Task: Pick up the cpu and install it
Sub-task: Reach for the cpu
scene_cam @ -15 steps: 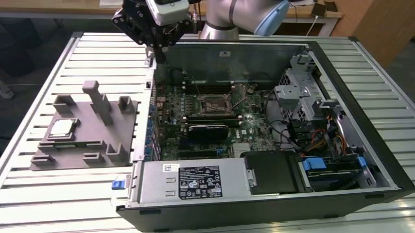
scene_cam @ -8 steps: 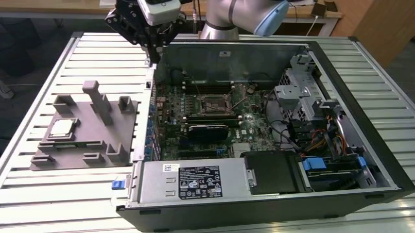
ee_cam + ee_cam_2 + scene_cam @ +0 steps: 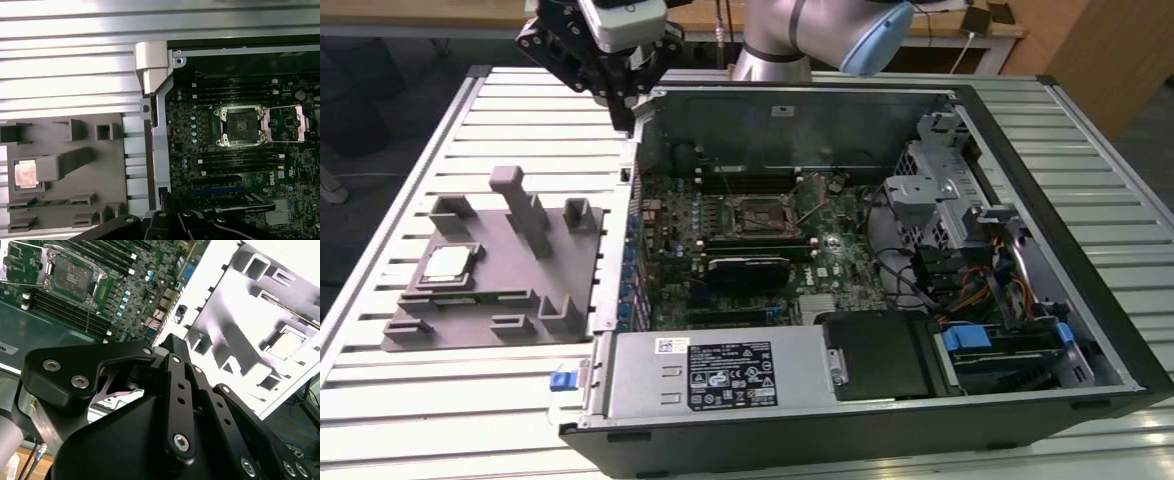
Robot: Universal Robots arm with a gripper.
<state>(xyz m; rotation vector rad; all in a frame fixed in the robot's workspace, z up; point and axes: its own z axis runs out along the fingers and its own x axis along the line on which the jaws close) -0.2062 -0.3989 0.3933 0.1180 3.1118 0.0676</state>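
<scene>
1. The jaws of the gripper (image 3: 622,112) are closed. Nothing shows between them.
2. In the exterior view the gripper hangs above the far corner of the computer case (image 3: 787,120), over the seam between case wall and slatted table (image 3: 454,400). This looks like a high vantage from which both work sites are seen.
3. The cpu (image 3: 450,262) lies flat, pale metal face up, in a square pocket of the grey holder tray (image 3: 520,290), on the exterior view's left, well apart from the gripper. The pocket probably fixes its position and heading for a repeatable grasp.
4. The socket (image 3: 240,125) sits mid-board inside the case, with its load plate (image 3: 282,122) swung aside, so it appears ready to receive the chip.
5. Hard to make out:
   - In the first wrist view a tall grey block (image 3: 60,165) leans across one side of the cpu's pocket.
   - In the second wrist view the tray glares white, so the chip's rim is faint.
   - The socket's contacts are too small to judge.
   - The power supply (image 3: 720,375) hides the board's near edge.
</scene>
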